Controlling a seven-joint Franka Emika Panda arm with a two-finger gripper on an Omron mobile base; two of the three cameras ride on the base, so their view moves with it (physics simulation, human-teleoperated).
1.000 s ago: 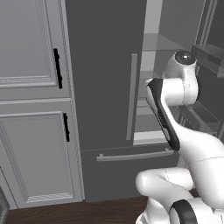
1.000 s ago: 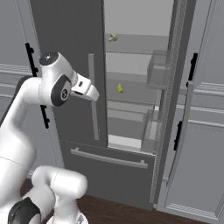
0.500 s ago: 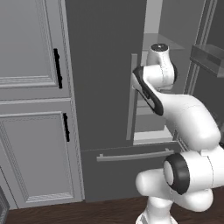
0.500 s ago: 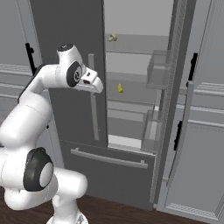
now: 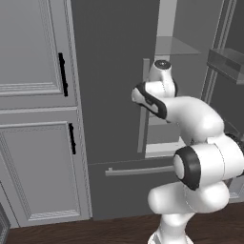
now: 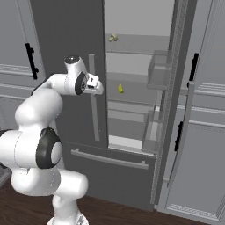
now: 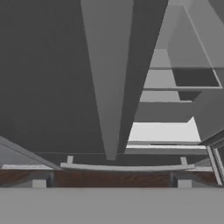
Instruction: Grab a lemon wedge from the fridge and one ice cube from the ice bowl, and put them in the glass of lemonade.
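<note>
The fridge (image 6: 66, 39) stands with its right door (image 6: 176, 92) swung open and its left door shut. On a middle shelf inside lies the tiny bright yellow lemon wedge (image 6: 120, 88). My gripper (image 6: 97, 88) hangs open and empty beside the left door's vertical handle (image 6: 93, 105), left of the wedge and about level with it. In the hand view the gripper (image 7: 111, 183) looks down along that handle (image 7: 109, 87) to the drawer bar (image 7: 127, 167), its fingertips (image 7: 39, 183) far apart. My arm (image 5: 190, 114) covers the hand in the left base view. The ice bowl and the glass of lemonade are out of view.
A paler beige-yellow lump (image 6: 113, 38) sits on the shelf above. The open door carries bins (image 6: 158, 74) that jut into the opening. Light grey cabinets with black handles (image 5: 62, 74) flank the fridge. Dark wooden floor (image 6: 114, 211) lies below.
My arm has unfolded and swung its elbow round toward the fridge. The hand has edged slightly right by the left door handle. The jaws stay open, and the fridge and wedge are unmoved.
</note>
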